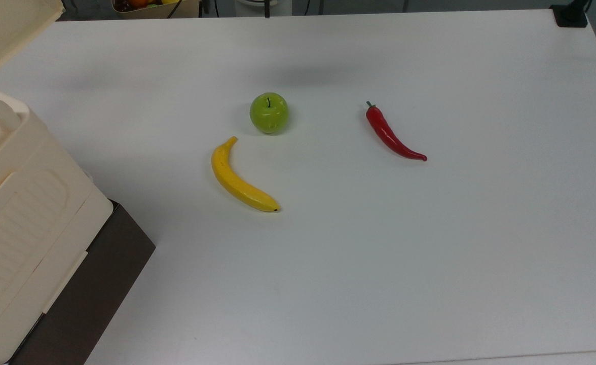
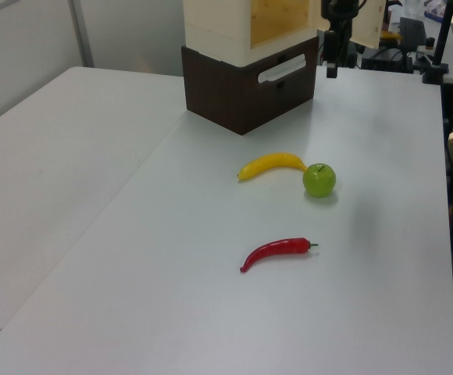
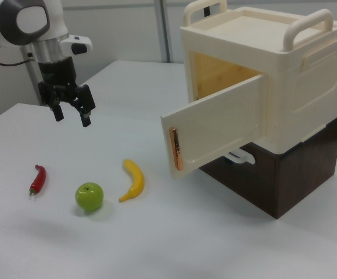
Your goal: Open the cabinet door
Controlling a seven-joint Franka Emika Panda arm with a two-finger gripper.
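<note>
The thin cream plastic cabinet door [image 3: 218, 125] stands swung wide from the large cream plastic cabinet [image 3: 273, 81] at the right view's right, judged light, stiff, best taken at its free edge, while the tool [image 3: 71, 110] hangs apart-fingered, empty, well clear above the white worktop [image 3: 157, 232].

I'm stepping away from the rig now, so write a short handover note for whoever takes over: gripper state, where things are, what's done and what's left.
Gripper: open, empty, up in the air above the table, touching nothing.
Cabinet: sits on a dark brown base in the right view's right half.
Door: swung wide open, interior in view.
Banana, apple and chili lie apart on the table, left of the cabinet in the right view.
Done: door looks open.
Left: probably nothing beyond parking the arm; confirm the door is open far enough.
</note>
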